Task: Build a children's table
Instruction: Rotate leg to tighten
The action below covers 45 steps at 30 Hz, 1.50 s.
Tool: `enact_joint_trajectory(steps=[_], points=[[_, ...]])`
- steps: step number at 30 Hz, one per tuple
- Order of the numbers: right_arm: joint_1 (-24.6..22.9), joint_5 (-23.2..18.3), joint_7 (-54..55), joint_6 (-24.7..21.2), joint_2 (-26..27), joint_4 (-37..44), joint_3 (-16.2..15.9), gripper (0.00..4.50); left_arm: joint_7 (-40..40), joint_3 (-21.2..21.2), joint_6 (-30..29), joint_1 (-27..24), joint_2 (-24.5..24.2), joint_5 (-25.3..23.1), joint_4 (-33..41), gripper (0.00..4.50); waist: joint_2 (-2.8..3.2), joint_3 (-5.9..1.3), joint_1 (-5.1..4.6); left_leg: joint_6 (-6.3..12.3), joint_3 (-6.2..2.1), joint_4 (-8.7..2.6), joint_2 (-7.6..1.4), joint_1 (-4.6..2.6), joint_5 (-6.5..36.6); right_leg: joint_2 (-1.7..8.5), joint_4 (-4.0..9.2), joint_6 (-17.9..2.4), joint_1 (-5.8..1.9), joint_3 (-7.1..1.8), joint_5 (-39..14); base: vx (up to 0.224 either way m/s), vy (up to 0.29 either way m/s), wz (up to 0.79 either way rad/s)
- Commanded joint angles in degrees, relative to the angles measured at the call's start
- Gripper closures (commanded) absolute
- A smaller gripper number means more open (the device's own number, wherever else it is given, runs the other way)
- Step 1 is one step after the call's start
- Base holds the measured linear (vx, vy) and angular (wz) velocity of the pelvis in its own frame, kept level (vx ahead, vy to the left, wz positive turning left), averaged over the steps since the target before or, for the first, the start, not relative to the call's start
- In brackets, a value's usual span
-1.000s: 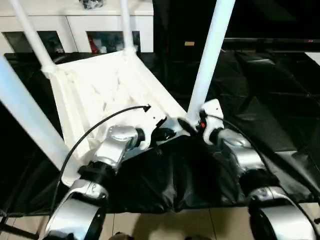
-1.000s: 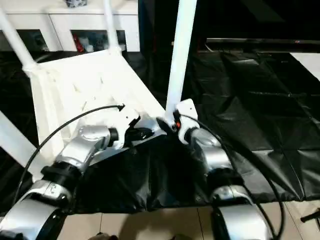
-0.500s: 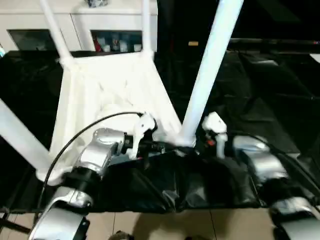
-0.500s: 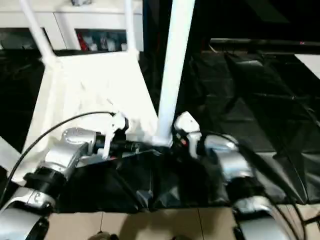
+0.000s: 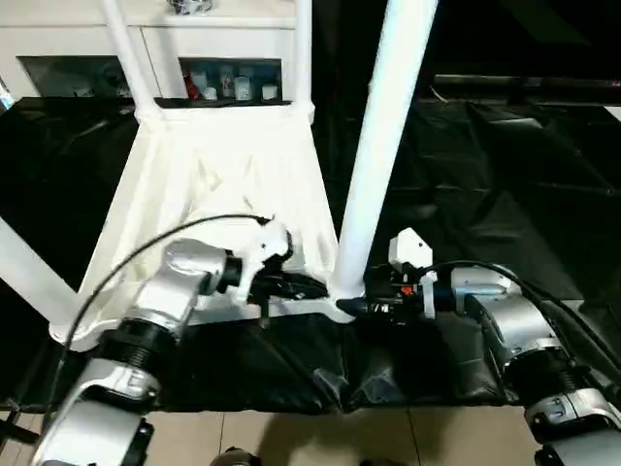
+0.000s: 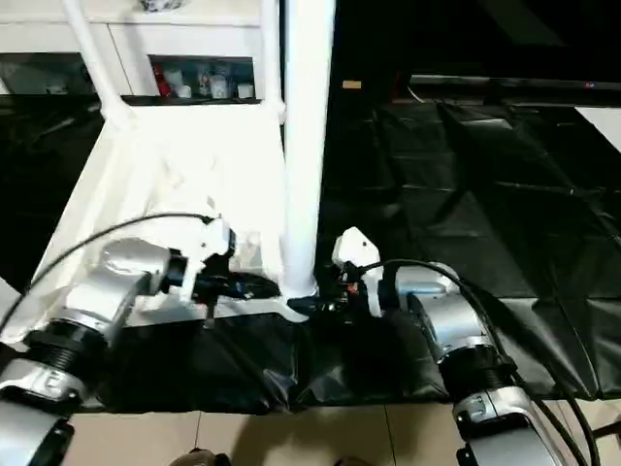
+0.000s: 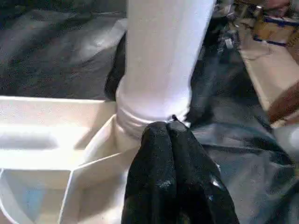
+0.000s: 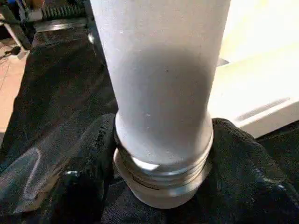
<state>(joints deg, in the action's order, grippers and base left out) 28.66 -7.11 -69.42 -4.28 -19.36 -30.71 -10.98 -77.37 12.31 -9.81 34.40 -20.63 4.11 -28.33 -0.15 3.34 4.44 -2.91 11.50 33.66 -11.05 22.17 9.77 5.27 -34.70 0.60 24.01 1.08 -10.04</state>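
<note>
The children's table [image 5: 223,165] lies upside down on a black sheet [image 5: 505,184], its white ribbed underside facing up and its legs rising out of the corner sockets. Behind it stands a white cabinet [image 5: 194,49] with glass doors. At the left, 1 leg [image 5: 29,272] slants up from the near left corner. The left gripper [image 5: 301,287] reaches across the near edge of the top, its 2 black fingers [image 7: 170,172] pressed together with nothing between them, their tips touching the base of the near right leg [image 5: 383,136] at its socket. On the far side of that leg, the right gripper [image 5: 364,307] has a finger [image 8: 91,154] on each side of the leg's threaded base, clasping it.
</note>
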Motion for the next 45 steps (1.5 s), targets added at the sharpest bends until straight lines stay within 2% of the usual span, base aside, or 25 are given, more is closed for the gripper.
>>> enact_joint_trajectory(steps=[1,5,6,10,11,14,15,19,21,26,27,30,32,35,37,45], points=[[-0.5,0.4,-0.5,0.5,-0.6,1.2,-0.7,1.74,-1.0,0.7,-1.8,0.0,-2.0,-0.2,1.9,4.06,-0.32,-3.91,0.09,2.53,-0.57,-4.03,-2.01,-1.25,13.1,2.07,3.55,-14.6,-2.64,-1.04,-11.0,0.000,0.000,0.00],[-0.4,0.5,0.0,0.5,-0.6,1.4,-0.8,1.74,-1.1,1.1,-1.9,-0.5,-2.5,-0.2,2.3,3.92,-0.08,-3.96,0.12,1.92,-0.58,-4.01,-1.94,-1.38,13.4,1.98,3.60,-14.4,-2.60,-1.07,-11.0,0.000,0.000,0.00],[-0.4,0.6,0.2,0.6,-0.5,1.4,-0.9,1.74,-0.9,1.3,-1.6,-0.6,-2.5,-0.4,2.2,3.70,0.02,-3.97,0.14,1.86,-0.60,-4.00,-1.92,-1.35,13.4,1.97,3.55,-14.5,-2.61,-1.06,-10.7,0.000,0.000,0.00],[-0.6,0.9,0.8,0.9,-0.3,1.3,-1.2,1.74,0.4,2.0,-0.4,-0.8,-2.9,-1.8,1.0,3.56,0.04,-4.03,0.17,1.92,-0.59,-3.93,-1.85,-1.29,13.3,1.97,3.48,-14.7,-2.70,-1.06,-9.5,0.000,0.000,0.00],[-0.7,1.0,0.9,0.9,-0.3,1.5,-1.2,1.74,0.5,2.2,-0.2,-0.9,-3.0,-2.1,0.5,3.29,0.09,-4.00,0.12,1.83,-0.59,-3.93,-1.81,-1.28,13.8,1.93,3.56,-14.6,-2.69,-1.06,-9.9,0.000,0.000,0.00],[-1.0,0.9,1.2,0.8,-0.2,1.9,-1.2,1.74,0.7,2.5,-0.3,-1.0,-3.3,-2.1,-0.5,3.17,0.38,-4.06,0.16,1.39,-0.69,-4.02,-1.80,-1.35,14.1,1.88,3.53,-14.4,-2.76,-1.04,-9.7,0.000,0.000,0.00],[-1.1,0.9,1.3,0.9,-0.2,1.9,-1.2,1.74,0.9,2.5,-0.1,-1.0,-3.3,-2.3,-0.8,2.98,0.41,-4.07,0.17,1.36,-0.68,-4.00,-1.79,-1.38,14.2,1.88,3.51,-14.5,-2.73,-1.04,-9.5,0.000,0.000,0.00],[-1.5,1.0,1.6,1.1,-0.1,1.9,-1.2,1.74,2.7,3.1,2.1,-0.5,-3.4,-3.9,-2.5,2.71,0.42,-4.15,0.11,1.31,-0.75,-3.95,-1.74,-1.34,14.5,1.92,3.49,-14.6,-2.86,-1.00,-8.9,0.000,0.000,0.00],[-1.5,1.0,1.7,1.2,-0.1,1.9,-1.2,1.74,3.1,3.6,2.7,-0.4,-3.8,-4.5,-2.8,2.71,0.61,-4.11,0.11,1.14,-0.79,-4.03,-1.79,-1.38,15.1,1.91,3.51,-14.7,-2.80,-0.99,-9.3,0.000,0.000,0.00],[-1.7,0.9,2.1,1.2,-0.2,2.1,-1.4,1.74,2.6,4.1,2.3,-0.5,-4.0,-4.4,-3.5,2.71,0.64,-4.19,0.16,1.12,-0.75,-3.96,-1.77,-1.41,14.6,1.88,3.36,-15.2,-2.84,-0.99,-8.0,0.000,0.000,0.00],[-1.7,0.9,2.2,1.3,-0.2,2.1,-1.4,1.74,3.0,3.9,2.5,-0.4,-4.0,-4.6,-4.0,2.99,0.62,-4.19,0.13,1.13,-0.73,-3.93,-1.74,-1.38,14.6,1.87,3.36,-15.2,-2.86,-0.98,-7.9,0.000,0.000,0.00],[-1.7,0.9,2.2,1.4,-0.1,2.1,-1.4,1.74,4.8,4.0,3.3,-0.1,-3.9,-5.5,-5.6,3.12,0.66,-4.13,0.16,0.93,-0.77,-4.01,-1.79,-1.48,15.6,1.94,3.50,-15.1,-2.79,-0.99,-9.1,0.000,0.000,0.00],[-1.8,0.9,2.2,1.4,-0.1,2.1,-1.4,1.74,5.2,4.0,3.1,0.1,-3.9,-5.7,-6.1,3.43,0.62,-4.06,0.15,0.76,-0.80,-4.06,-1.77,-1.52,16.2,1.96,3.60,-14.8,-2.76,-1.03,-10.2,0.000,0.000,0.00],[-1.8,0.9,2.2,1.4,-0.1,2.1,-1.5,1.74,5.1,3.9,3.0,0.2,-3.9,-5.3,-6.3,3.61,0.69,-4.07,0.23,0.45,-0.81,-4.11,-1.81,-1.55,16.4,1.99,3.65,-14.6,-2.68,-1.06,-10.9,0.000,0.000,0.00],[-1.8,0.9,2.2,1.5,-0.1,2.1,-1.5,1.74,4.9,3.8,2.9,0.3,-3.8,-4.9,-6.4,3.95,0.70,-4.04,0.21,0.31,-0.82,-4.15,-1.81,-1.59,16.9,1.97,3.69,-14.5,-2.64,-1.05,-11.5,0.000,0.000,0.00],[-1.8,1.2,2.8,1.4,1.1,2.5,-2.4,1.74,3.6,4.5,2.2,-0.6,-3.9,-4.4,-5.7,4.45,0.64,-4.06,0.19,0.44,-0.83,-4.14,-1.77,-1.47,16.5,1.98,3.68,-14.3,-2.66,-1.06,-11.3,0.000,0.000,0.00]])
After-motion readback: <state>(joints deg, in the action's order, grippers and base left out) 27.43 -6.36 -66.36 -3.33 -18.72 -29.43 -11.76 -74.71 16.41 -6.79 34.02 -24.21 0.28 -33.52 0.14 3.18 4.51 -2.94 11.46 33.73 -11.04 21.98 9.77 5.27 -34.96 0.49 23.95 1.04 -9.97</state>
